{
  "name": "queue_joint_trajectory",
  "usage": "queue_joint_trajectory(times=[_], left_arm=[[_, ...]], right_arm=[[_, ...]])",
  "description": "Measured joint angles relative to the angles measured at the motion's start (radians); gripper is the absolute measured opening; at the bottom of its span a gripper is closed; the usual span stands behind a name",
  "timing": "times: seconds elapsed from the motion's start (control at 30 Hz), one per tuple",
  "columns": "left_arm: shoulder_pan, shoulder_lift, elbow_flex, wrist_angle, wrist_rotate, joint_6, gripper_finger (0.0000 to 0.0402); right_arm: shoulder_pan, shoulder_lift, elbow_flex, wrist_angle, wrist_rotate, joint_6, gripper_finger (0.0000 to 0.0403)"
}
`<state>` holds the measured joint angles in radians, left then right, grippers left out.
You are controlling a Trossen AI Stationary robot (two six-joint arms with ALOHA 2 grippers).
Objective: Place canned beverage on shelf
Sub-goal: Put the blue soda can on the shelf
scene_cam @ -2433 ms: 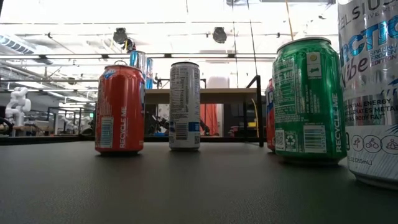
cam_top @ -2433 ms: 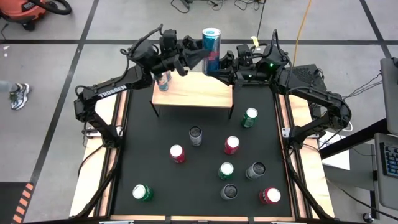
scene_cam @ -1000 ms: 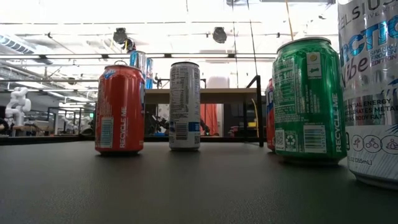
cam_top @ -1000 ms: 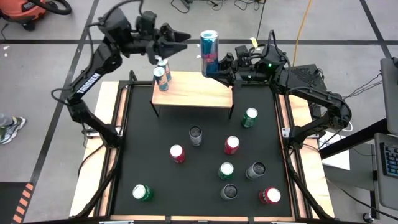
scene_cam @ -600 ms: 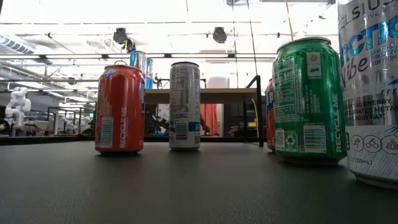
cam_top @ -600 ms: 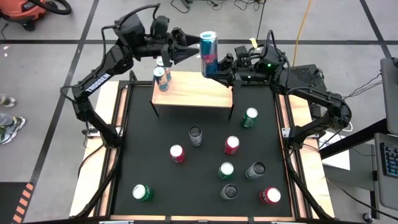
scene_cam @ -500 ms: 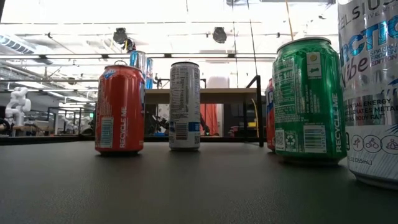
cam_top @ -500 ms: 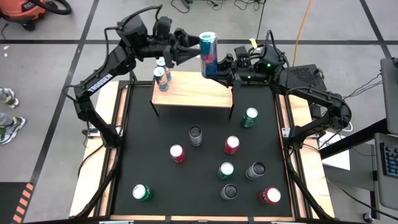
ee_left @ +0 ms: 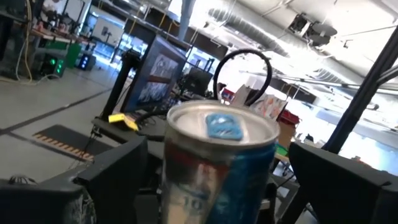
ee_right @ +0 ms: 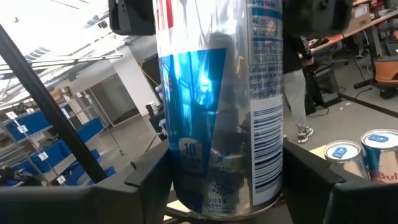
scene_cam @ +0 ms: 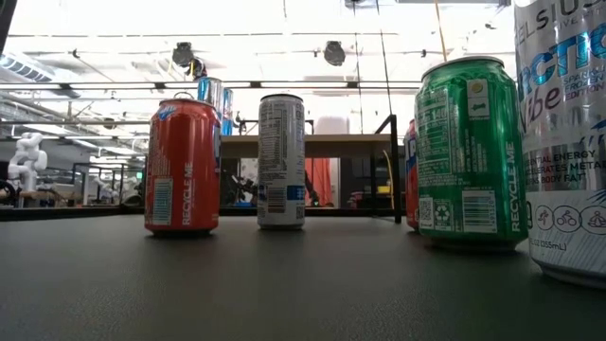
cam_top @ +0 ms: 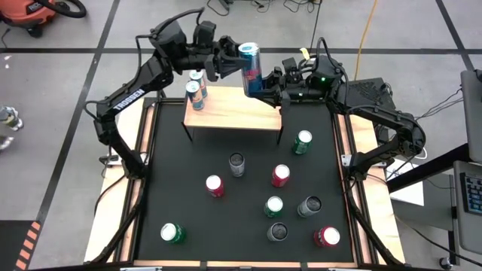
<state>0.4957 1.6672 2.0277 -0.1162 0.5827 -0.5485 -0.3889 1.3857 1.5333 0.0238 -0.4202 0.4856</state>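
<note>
We judge the task partly done: two cans already stand at the left end of the shelf, and a third, the tall blue can, is held in the air above the shelf's back edge, toward its right end. The right gripper pinches this can low on its body, one finger on each side. The left gripper has its fingers spread wide, one to each side of the can's top, and as far as we can see neither touches it. What is left, as we read it, is a hand-over or a direct set-down, and then the nine cans waiting on the black table. The shelf's middle and right are bare wood, so there is room beside the two standing cans. The held can is close to the shelf's back edge, and the left arm reaches in just over the standing pair, so we see little slack there.
</note>
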Motion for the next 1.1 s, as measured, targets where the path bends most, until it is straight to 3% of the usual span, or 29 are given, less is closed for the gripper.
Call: queue_joint_trajectory(times=[0.4,0.7,1.1], left_arm=[[0.000,0.005,0.000,0.031,-0.015,-0.022,0.0390],[-0.001,0.006,0.000,0.029,-0.015,-0.020,0.0327],[-0.005,0.006,0.000,0.028,0.012,0.005,0.0277]], right_arm=[[0.000,0.000,0.000,-0.002,0.000,-0.008,0.0224],[0.000,0.000,0.000,-0.002,0.000,-0.008,0.0224],[0.000,0.001,0.000,-0.002,-0.003,-0.010,0.0224]])
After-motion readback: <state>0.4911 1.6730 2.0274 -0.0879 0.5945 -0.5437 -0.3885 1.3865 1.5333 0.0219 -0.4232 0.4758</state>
